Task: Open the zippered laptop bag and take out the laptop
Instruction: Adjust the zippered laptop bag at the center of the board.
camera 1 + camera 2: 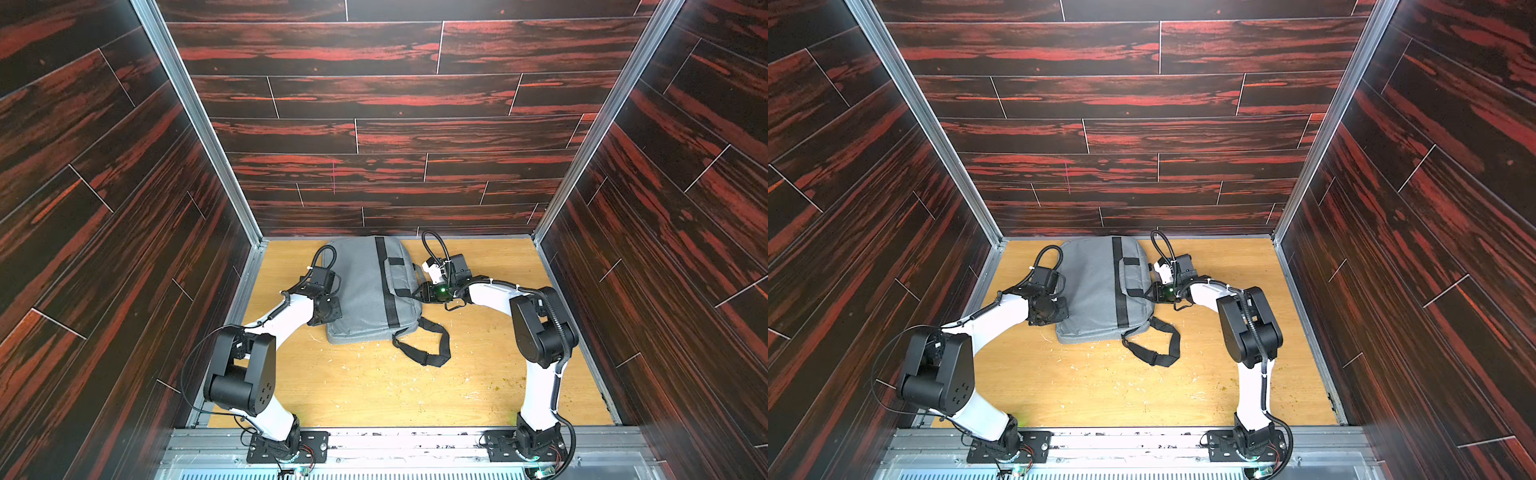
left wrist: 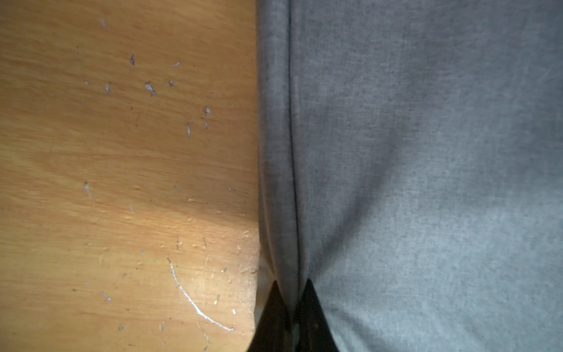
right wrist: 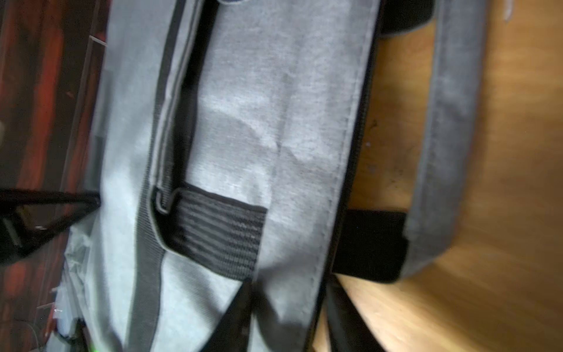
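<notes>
Left wrist, left jaws clamped on bag (image 2: 426, 152) seam, right jaws astride opposite edge, grip unclear, back wall (image 1: 395, 187) close.

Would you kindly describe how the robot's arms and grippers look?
The left arm and right arm have white rounded links, bulky black joints and black looping cables. A green light glows at the right wrist. The left gripper and right gripper have black, pointed fingers.

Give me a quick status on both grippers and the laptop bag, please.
Left gripper shut on the laptop bag's side seam. Right gripper astride its handle-side edge, grip unclear. Laptop not in sight. Shoulder strap loose, clear of grippers.
</notes>
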